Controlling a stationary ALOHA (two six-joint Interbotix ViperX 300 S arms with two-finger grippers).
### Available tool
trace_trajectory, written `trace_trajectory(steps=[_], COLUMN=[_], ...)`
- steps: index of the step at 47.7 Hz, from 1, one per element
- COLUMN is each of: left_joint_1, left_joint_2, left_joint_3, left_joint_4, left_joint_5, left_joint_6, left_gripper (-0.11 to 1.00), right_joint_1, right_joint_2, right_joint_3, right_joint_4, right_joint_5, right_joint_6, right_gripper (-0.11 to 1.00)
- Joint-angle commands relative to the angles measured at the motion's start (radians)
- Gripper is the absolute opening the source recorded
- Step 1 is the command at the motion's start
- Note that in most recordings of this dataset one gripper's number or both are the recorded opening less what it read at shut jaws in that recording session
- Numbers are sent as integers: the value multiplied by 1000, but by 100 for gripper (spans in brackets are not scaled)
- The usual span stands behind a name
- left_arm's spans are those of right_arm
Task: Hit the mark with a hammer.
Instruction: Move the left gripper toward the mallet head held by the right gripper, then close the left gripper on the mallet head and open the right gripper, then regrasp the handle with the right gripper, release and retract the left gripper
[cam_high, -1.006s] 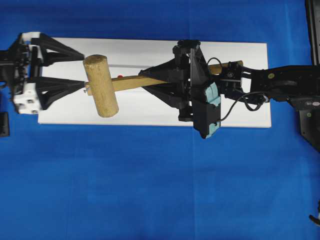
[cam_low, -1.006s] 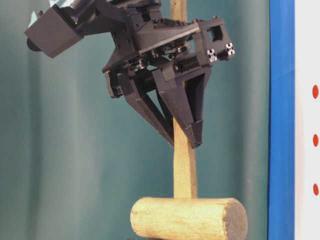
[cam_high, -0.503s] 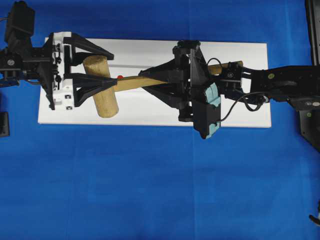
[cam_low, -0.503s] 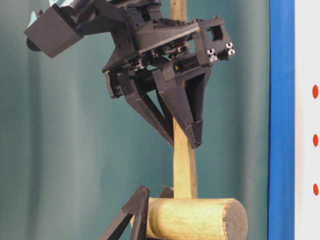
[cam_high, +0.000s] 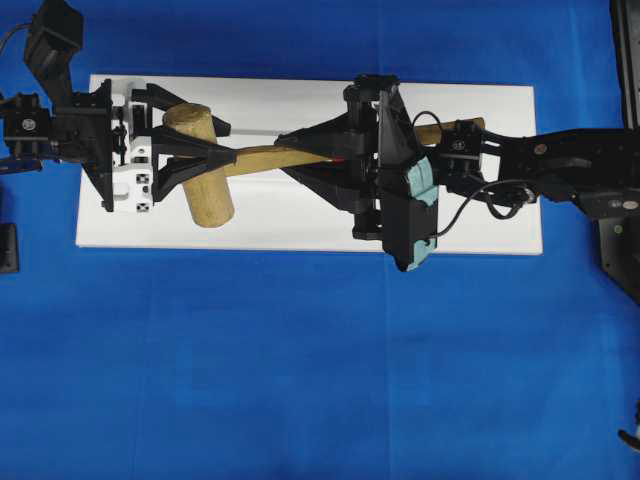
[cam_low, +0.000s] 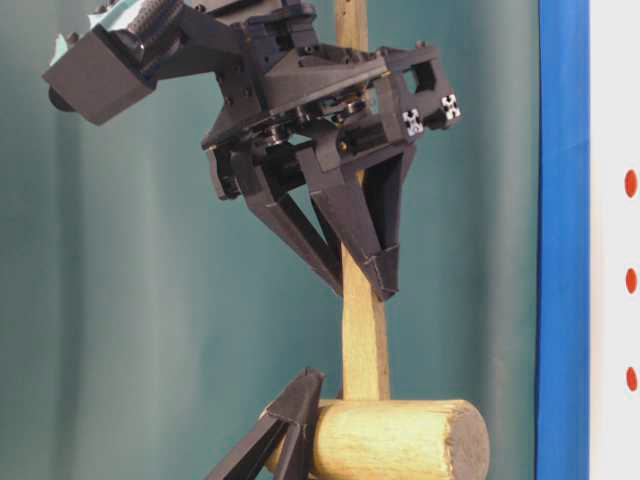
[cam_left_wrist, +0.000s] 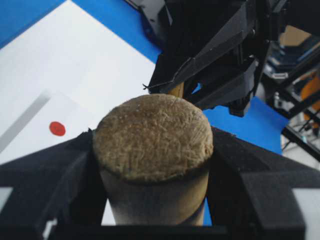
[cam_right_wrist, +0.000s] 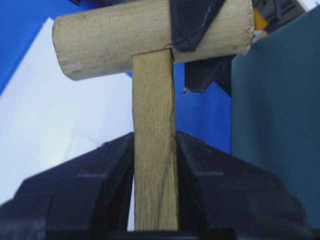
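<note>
While the right gripper (cam_high: 305, 158) clamps the hammer (cam_high: 200, 165) by its handle above the white block (cam_high: 300, 215), the left gripper (cam_high: 205, 150) has its jaws pressed against both sides of the hammer's head.

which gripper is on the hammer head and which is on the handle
The left gripper straddles the thick cylindrical head of the hammer; the right gripper is clamped on its flat handle.
</note>
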Motion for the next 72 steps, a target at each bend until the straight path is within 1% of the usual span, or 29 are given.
trace_trajectory(steps=[1,5,12,14,18,26,28,30,34,36,39,42,43,44,47,51,55,61,65,72], left_joint_1=[3,3,5,5,5,5,5,6,11,11,9,5,3,3,0,-8,-12,-17,-20,-23], left_joint_2=[-5,-5,-8,-8,-9,-12,-12,-12,-14,-14,-15,-15,-15,-15,-15,-17,-17,-21,-28,-32], left_joint_3=[-15,-15,-14,-14,-14,-14,-14,-14,-12,-11,-11,-11,-11,-12,-12,-15,-17,-15,-15,-17], left_joint_4=[5,5,5,5,5,6,6,8,9,9,9,9,9,9,9,8,9,9,8,8], left_joint_5=[5,5,5,5,5,8,11,15,25,29,34,44,48,51,57,60,60,60,60,60], left_joint_6=[3,5,8,9,18,63,83,118,206,264,367,468,514,541,614,686,715,716,715,715], left_gripper=[45,45,45,45,45,45,45,45,45,45,45,45,45,45,45,45,45,45,45,45], right_joint_1=[3,2,0,0,0,3,3,6,6,6,6,11,14,15,18,18,18,17,14,2], right_joint_2=[-32,-32,-32,-32,-32,-34,-35,-38,-52,-63,-72,-80,-81,-83,-83,-83,-83,-77,-57,-2], right_joint_3=[-37,-35,-37,-37,-37,-38,-40,-40,-43,-46,-44,-40,-38,-38,-38,-38,-38,-38,-41,-44], right_joint_4=[3,5,31,43,64,106,121,144,204,245,276,288,288,290,291,291,291,293,307,350], right_joint_5=[-8,-3,0,0,8,60,71,84,120,146,176,192,196,199,201,199,199,198,190,176], right_joint_6=[6,8,11,11,11,12,15,20,49,74,103,121,127,133,150,169,178,179,183,186], right_gripper=[10,10,11,14,33,82,90,95,94,94,95,95,95,95,95,95,95,95,95,95])
